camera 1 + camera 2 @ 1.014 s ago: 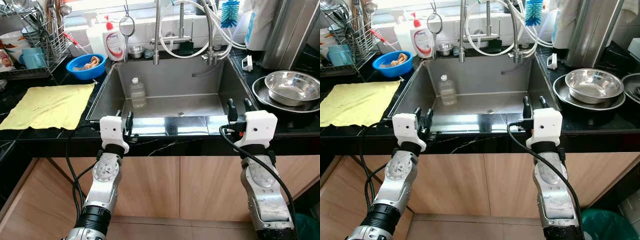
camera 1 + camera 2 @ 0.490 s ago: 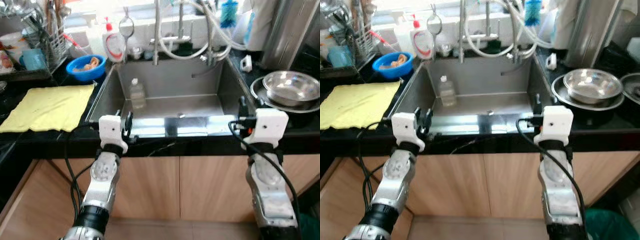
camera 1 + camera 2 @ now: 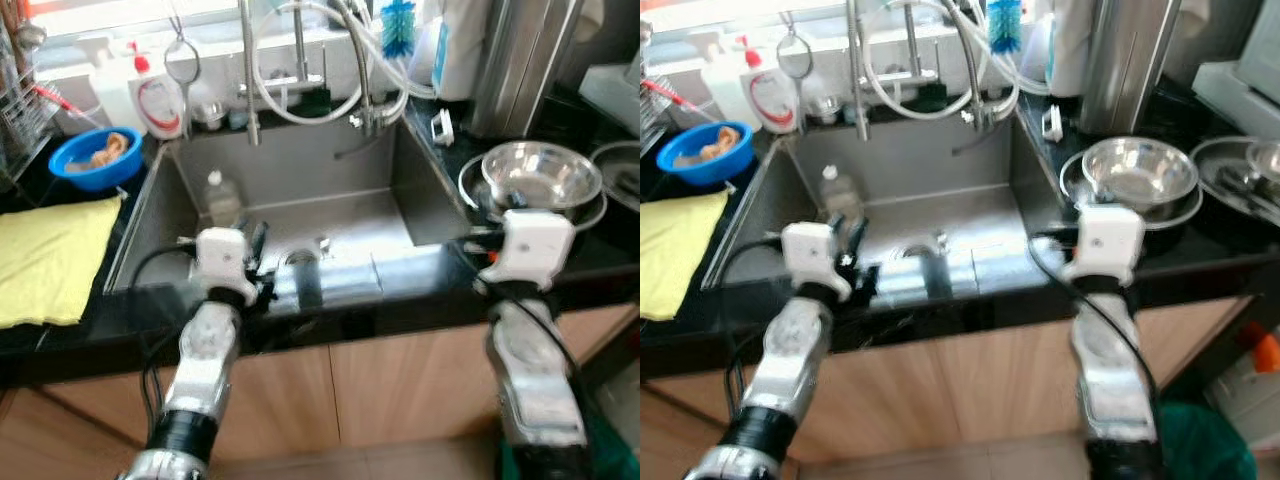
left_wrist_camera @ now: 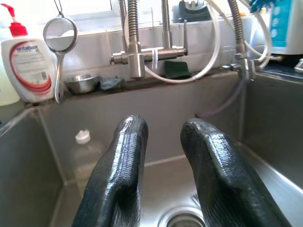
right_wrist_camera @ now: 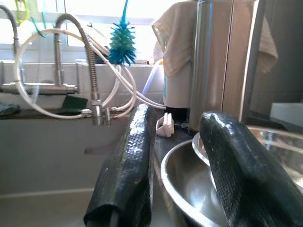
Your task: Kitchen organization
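Right gripper (image 5: pixel 175 165) sits at the counter edge, aimed at the steel bowl (image 3: pixel 540 175), fingers spread with a clear gap, holding nothing. The bowl is nested on a steel plate (image 3: pixel 470 190) on the black counter (image 3: pixel 440 150), just right of the sink (image 3: pixel 300 215). Left gripper (image 4: pixel 161 156) hangs over the sink's front edge, fingers parted a little, empty; a plastic bottle (image 3: pixel 220 198) stands in the basin beyond it. Likely next pick is the bowl: light, rigid, not fragile, but polished and slippery. Best hold is probably the near rim, one finger inside and one outside; it may slide on the plate.
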You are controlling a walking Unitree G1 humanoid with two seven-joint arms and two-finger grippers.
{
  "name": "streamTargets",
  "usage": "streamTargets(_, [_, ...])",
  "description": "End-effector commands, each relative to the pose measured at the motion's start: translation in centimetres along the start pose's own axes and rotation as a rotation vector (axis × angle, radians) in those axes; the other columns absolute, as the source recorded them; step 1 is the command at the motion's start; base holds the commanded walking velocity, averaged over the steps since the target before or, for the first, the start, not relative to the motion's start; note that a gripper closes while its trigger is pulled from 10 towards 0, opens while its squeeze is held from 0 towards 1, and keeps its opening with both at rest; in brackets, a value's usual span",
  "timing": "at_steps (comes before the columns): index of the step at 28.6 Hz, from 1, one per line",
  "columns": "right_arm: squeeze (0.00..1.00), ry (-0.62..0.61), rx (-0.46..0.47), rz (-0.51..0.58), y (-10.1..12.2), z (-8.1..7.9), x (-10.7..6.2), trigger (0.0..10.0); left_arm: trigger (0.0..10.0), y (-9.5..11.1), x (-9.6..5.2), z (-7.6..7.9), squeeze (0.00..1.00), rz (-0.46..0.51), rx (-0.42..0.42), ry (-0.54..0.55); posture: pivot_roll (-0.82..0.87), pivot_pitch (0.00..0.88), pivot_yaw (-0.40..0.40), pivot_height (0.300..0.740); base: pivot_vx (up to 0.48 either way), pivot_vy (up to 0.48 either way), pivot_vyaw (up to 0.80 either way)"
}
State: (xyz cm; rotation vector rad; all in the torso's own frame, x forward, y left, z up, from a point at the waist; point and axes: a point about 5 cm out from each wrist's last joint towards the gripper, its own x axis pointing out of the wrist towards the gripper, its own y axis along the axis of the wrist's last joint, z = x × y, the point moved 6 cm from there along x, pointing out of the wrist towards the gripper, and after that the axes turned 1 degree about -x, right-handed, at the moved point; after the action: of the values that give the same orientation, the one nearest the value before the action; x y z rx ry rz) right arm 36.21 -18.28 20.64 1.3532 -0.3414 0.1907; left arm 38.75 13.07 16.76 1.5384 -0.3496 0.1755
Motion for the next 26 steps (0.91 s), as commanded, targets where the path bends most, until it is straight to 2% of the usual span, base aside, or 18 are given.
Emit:
streamTargets(1, [0.00,-0.004,-0.008,-0.004,0.0,0.3,0.2,10.0,10.0,0.2,0.2,0.1,0.00,0.011,-0.009,0.008,-0.24,0.000,0.110,0.740,0.000,0.000,0.00])
streamTargets(13, [0.00,-0.002,-0.043,-0.003,2.1,1.1,1.3,10.0,10.0,0.3,0.3,-0.1,0.00,0.013,-0.007,0.020,-0.25,0.000,0.117,0.740,0.000,0.000,0.00])
streamTargets(14, [1.00,0.001,-0.080,-0.037,2.2,1.5,1.5,10.0,10.0,0.3,0.3,-0.1,0.00,0.011,-0.006,0.021,-0.25,0.000,0.117,0.740,0.000,0.000,0.00])
streamTargets(17, [1.00,-0.030,-0.144,-0.119,2.1,2.4,1.8,10.0,10.0,0.3,0.4,-0.1,0.00,0.010,-0.006,0.023,-0.25,0.000,0.118,0.740,0.000,0.000,0.00])
streamTargets(18, [1.00,-0.061,-0.132,-0.156,2.5,3.3,2.2,10.0,10.0,0.2,0.4,-0.2,0.00,0.007,-0.006,0.025,-0.26,0.000,0.121,0.740,0.000,0.000,0.00])
streamTargets(20, [1.00,-0.052,-0.148,-0.174,2.6,3.4,2.3,10.0,10.0,0.2,0.4,-0.2,0.00,0.005,-0.006,0.026,-0.27,0.000,0.126,0.740,0.000,0.000,0.00])
streamTargets(21, [1.00,-0.025,-0.209,-0.204,2.9,3.5,2.6,10.0,10.0,0.1,0.5,-0.1,0.00,-0.001,-0.009,0.022,-0.28,0.000,0.129,0.740,0.000,0.000,0.00])
streamTargets(22, [1.00,-0.019,-0.227,-0.211,3.0,3.6,2.6,10.0,10.0,0.0,0.5,0.0,0.00,-0.003,-0.009,0.020,-0.28,0.000,0.129,0.740,0.000,0.000,0.00])
streamTargets(26, [1.00,-0.051,-0.192,-0.303,2.7,4.4,2.4,10.0,10.0,0.0,0.7,0.5,0.00,-0.004,-0.005,-0.004,-0.28,0.000,0.130,0.740,0.000,0.000,0.00])
